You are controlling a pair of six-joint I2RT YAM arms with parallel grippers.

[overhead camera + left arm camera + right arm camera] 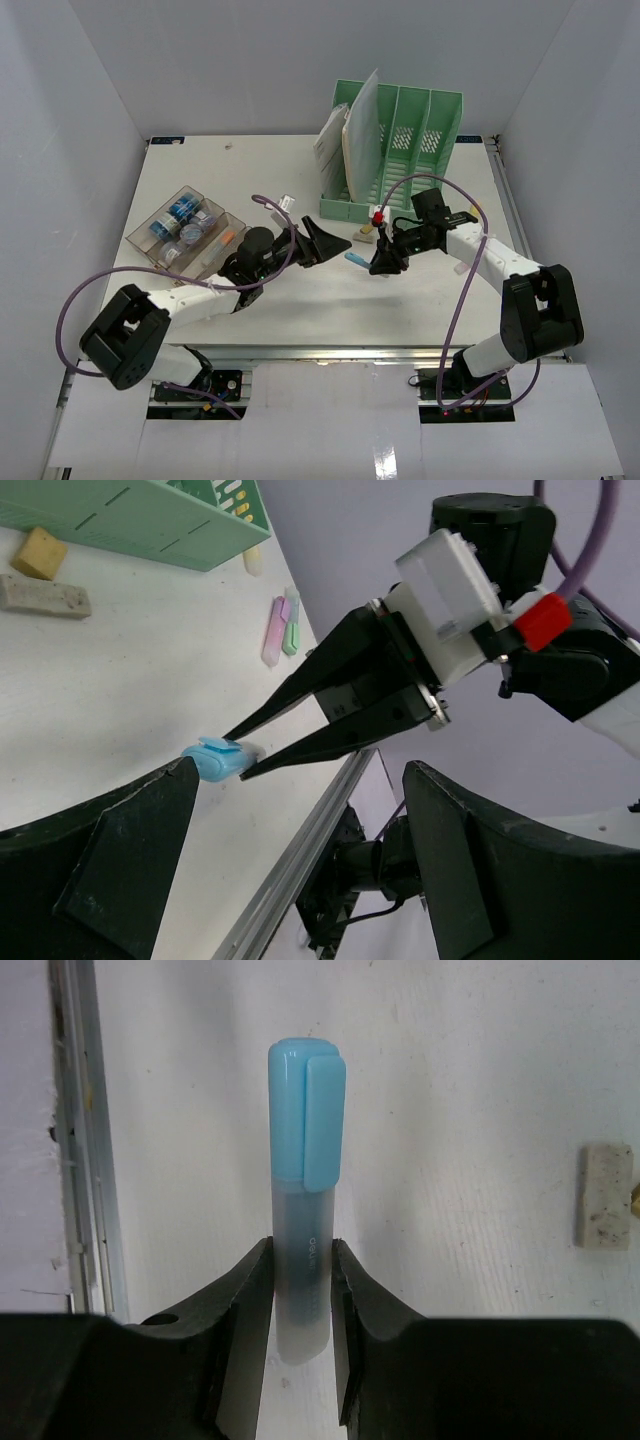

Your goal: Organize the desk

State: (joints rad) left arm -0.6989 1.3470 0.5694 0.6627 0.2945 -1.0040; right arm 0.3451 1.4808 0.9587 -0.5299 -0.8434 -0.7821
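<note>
The desk (250, 170) is a large white tabletop with a metal rail (85, 1140) along its near edge. My right gripper (383, 262) is shut on a light-blue highlighter (305, 1210), gripping its clear barrel with the blue cap sticking out past the fingertips, low over the desk. The highlighter also shows in the top view (357, 257) and in the left wrist view (215, 760). My left gripper (335, 240) is open and empty, just left of the highlighter, with its jaws spread wide.
A green four-slot file rack (400, 140) holding papers (350, 140) stands at the back. A clear compartment tray (190, 235) with small items sits at the left. Pink (273, 632) and green (292, 635) highlighters, a yellow eraser (40, 552) and a white eraser (605, 1195) lie near the rack.
</note>
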